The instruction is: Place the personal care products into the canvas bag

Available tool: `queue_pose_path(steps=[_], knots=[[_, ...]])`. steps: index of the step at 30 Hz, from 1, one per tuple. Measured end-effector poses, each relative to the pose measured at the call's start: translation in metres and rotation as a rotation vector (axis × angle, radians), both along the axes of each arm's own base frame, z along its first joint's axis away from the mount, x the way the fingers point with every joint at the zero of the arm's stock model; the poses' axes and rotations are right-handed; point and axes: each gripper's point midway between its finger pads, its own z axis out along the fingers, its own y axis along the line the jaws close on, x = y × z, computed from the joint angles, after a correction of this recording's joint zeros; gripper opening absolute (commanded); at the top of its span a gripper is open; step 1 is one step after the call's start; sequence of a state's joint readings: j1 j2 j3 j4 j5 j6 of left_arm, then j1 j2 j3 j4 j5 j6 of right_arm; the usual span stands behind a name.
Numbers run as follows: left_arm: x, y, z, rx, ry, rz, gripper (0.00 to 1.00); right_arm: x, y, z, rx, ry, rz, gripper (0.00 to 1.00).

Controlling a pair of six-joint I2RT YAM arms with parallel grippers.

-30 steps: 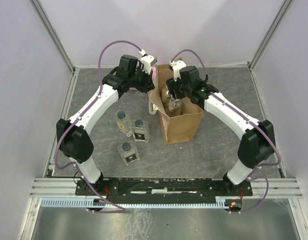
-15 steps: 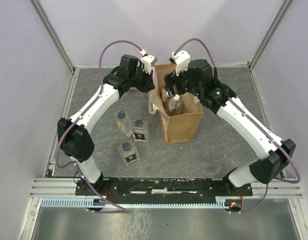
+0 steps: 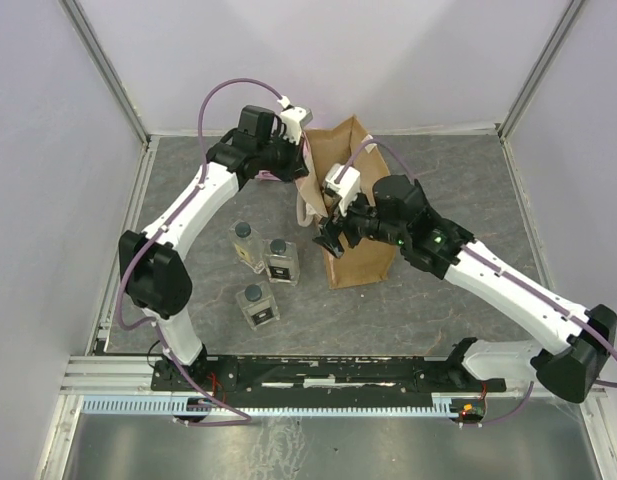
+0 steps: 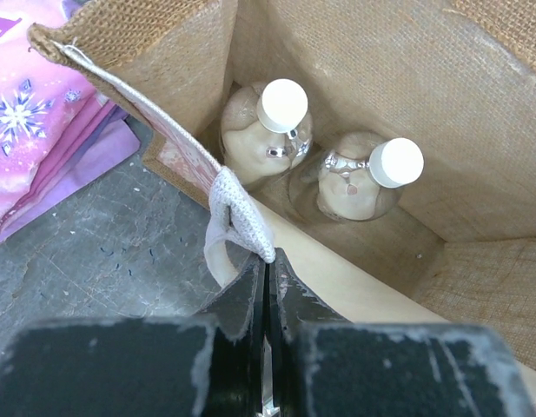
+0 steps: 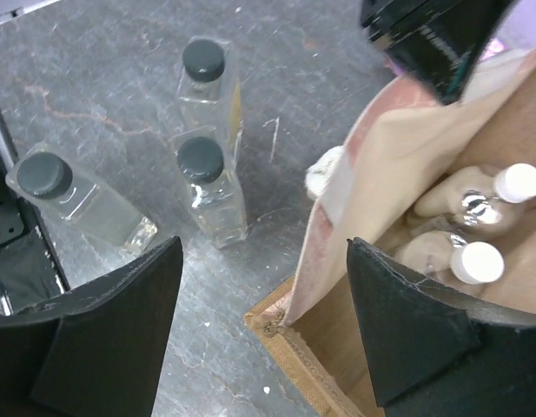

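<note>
Left gripper (image 4: pixel 268 265): jaws pressed together, pinching the pale handle (image 4: pixel 234 217) at the rim of the canvas bag (image 3: pixel 360 268). The bag's mouth lies just past the fingertips.

Bag: stands on the grey table (image 3: pixel 448 180) with its long axis vertical and its mouth open upward.

Inside, beyond the left fingertips: two round bottles, side by side and close together. The first round bottle (image 4: pixel 283 104) and the second round bottle (image 4: pixel 396 162) both point their white caps up toward the mouth.

Pink packet (image 4: pixel 33 130): flat on the table to the side of the left gripper, outside the bag wall.

Right gripper (image 5: pixel 265 252): jaws spread wide, nothing between them. It hangs over the bag's corner rim.

Out past its left finger, on the table outside the bag, are three squarish bottles: far bottle (image 5: pixel 204 74), middle bottle (image 5: pixel 207 187) and near bottle (image 5: pixel 68 195). All three stand on their bases with dark caps up and long axes vertical. The far and middle bottles are just beside each other; the near one is a little apart.
</note>
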State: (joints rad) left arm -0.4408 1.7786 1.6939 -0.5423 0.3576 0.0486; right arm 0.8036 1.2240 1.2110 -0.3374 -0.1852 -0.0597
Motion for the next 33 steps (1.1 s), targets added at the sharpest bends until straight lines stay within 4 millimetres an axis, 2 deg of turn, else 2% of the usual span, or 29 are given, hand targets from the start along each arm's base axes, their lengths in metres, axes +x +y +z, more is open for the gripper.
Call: queue_pose_path(steps=[7,12,18,28,30,33], knots=[[0.006,0.007,0.0,-0.019,0.017,-0.001,0.03,-0.006,0.033,-0.026,-0.024,0.015,0.123,0.85],[0.009,0.011,0.0,-0.022,0.02,0.006,0.03,-0.012,0.053,-0.033,-0.051,-0.001,0.192,0.85],[0.008,0.012,-0.001,-0.025,0.03,0.001,0.03,-0.012,0.062,-0.024,-0.061,-0.044,0.228,0.85],[0.007,0.012,-0.002,-0.027,0.036,-0.004,0.03,-0.008,0.071,0.02,-0.043,-0.138,0.258,0.87],[0.007,0.011,-0.002,-0.026,0.037,-0.004,0.03,-0.006,0.074,0.017,-0.051,-0.136,0.267,0.87],[0.007,0.011,-0.002,-0.027,0.037,-0.005,0.03,-0.004,0.081,-0.002,-0.082,-0.106,0.281,0.87]])
